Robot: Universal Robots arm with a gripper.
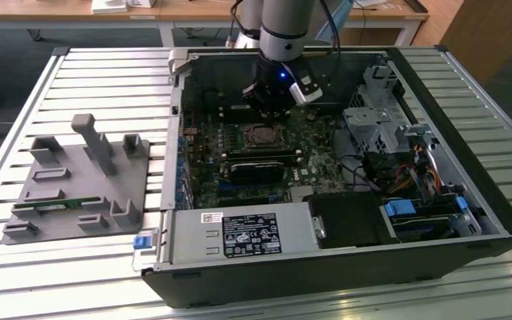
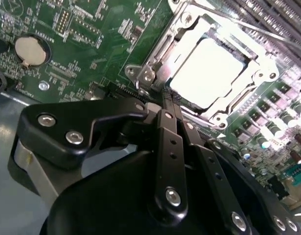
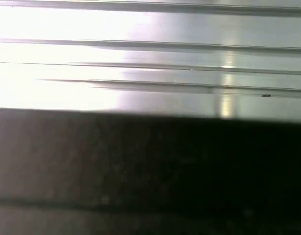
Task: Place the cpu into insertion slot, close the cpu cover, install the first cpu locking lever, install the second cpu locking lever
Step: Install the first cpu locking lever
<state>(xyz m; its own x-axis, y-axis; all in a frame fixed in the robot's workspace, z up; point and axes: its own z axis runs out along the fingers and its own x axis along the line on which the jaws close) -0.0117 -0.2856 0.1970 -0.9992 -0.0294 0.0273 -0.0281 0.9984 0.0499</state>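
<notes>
In the second wrist view the pincer (image 2: 171, 98) has its 2 fingers pressed together, gripping nothing, tips just beside the near edge of the cpu cover (image 2: 155, 63). The cpu (image 2: 209, 73) already sits in the insertion slot (image 2: 238, 110) beyond the tips, the cover seemingly down. Judging by this, lever work is in hand, calling for a fine sideways hook. The levers themselves are hard to make out.

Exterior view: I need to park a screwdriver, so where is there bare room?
The slatted table is bare beyond the grey fixture tray and in front of the computer case. Inside the case it is crowded, with the gripper above the motherboard.
</notes>
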